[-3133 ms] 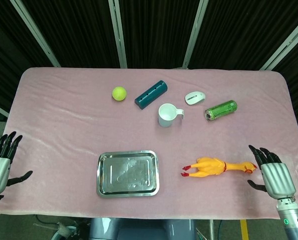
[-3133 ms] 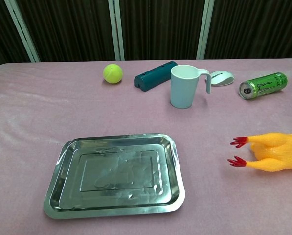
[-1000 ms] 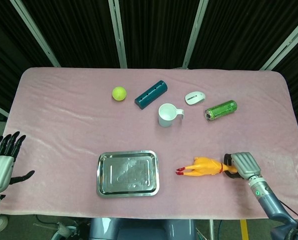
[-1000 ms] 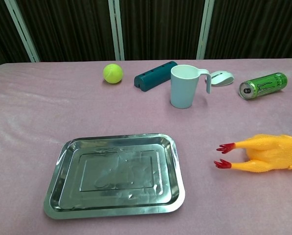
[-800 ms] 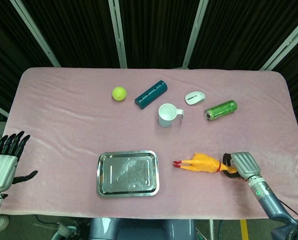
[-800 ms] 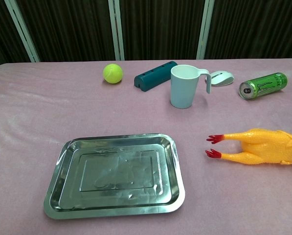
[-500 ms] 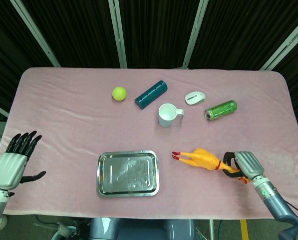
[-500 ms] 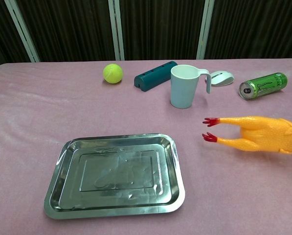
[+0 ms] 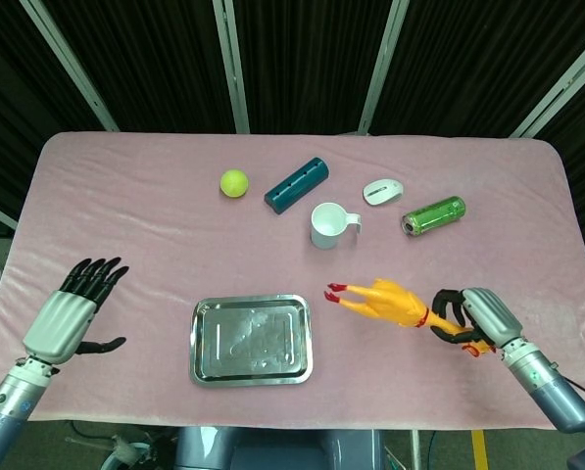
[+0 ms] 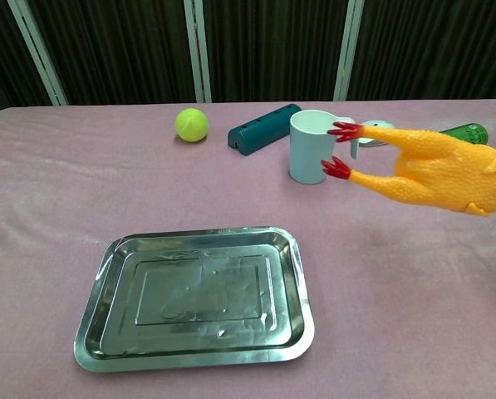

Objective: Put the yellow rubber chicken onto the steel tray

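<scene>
- The rubber chicken [image 9: 388, 302] is yellow with red feet.
- The tray [image 9: 251, 339] is shiny silver steel.
- The tabletop [image 9: 125, 225] is covered in pale pink cloth.
- The ball [image 9: 234, 183] is yellow-green.
- The tube [image 9: 296, 184] is dark teal.
- The mug [image 9: 328, 225] is white.
- The computer mouse [image 9: 382, 191] is white.
- The can [image 9: 433, 215] is green.
- Both the left hand [image 9: 69, 315] and the right hand [image 9: 475, 316] are grey with black fingers.

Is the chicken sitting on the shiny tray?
No, the right hand holds the yellow rubber chicken in the air beside the empty steel tray.
</scene>
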